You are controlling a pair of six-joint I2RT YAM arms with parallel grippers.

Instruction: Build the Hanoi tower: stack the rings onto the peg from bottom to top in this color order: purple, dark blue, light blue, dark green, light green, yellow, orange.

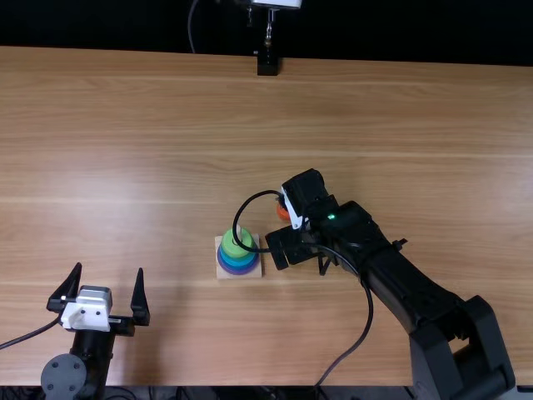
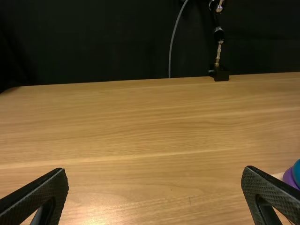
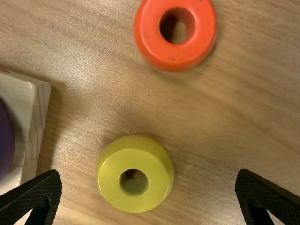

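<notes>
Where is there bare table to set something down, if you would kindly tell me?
The widest bare patch of the table lies between the base and the far edge. A smaller one lies between the base and the left gripper. It is crowded right of the base, where the orange ring and yellow ring lie near the right gripper.

No text, label, number or sign could be read in any of the views, and the small red mark (image 3: 4,71) on the pale, square-cornered wooden base (image 3: 23,93) showed too little to tell whether it was lettering.
</notes>
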